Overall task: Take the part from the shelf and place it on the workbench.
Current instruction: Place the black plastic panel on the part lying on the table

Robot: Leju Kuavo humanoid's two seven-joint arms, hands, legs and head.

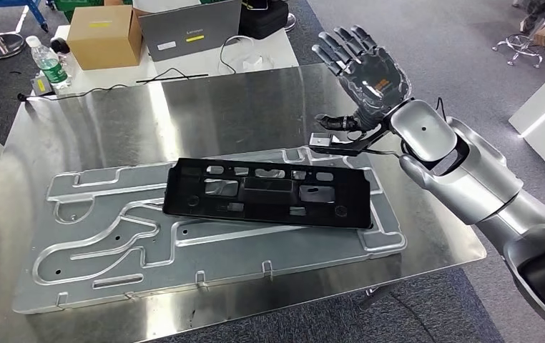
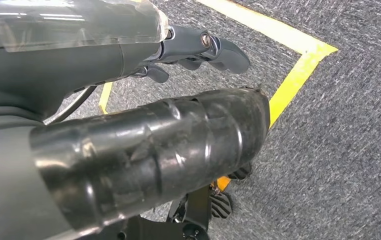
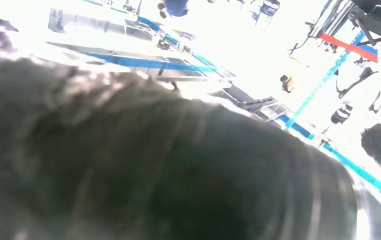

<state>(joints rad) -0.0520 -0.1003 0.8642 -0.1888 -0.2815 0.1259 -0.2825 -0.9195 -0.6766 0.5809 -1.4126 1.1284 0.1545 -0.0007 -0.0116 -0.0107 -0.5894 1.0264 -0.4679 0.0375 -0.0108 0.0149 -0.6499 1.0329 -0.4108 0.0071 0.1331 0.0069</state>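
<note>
one black part (image 1: 266, 194) lies flat on the grooved metal plate (image 1: 112, 243) that covers the workbench (image 1: 219, 107), long side across the bench. the right hand (image 1: 365, 71) is raised above the bench's far right area, fingers (image 1: 341, 43) spread wide and upright, palm bare, touching nothing and well apart from the part. the left hand (image 2: 198, 50) hangs over grey carpet (image 2: 338, 150) with yellow tape (image 2: 298, 65), fingers loosely curled, nothing in them.

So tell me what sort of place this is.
Probably an industrial lab or workshop: a steel workbench carries a machined metal fixture plate with a black part on it, and yellow floor tape marks the grey carpet. The raised right hand holds nothing.
</note>
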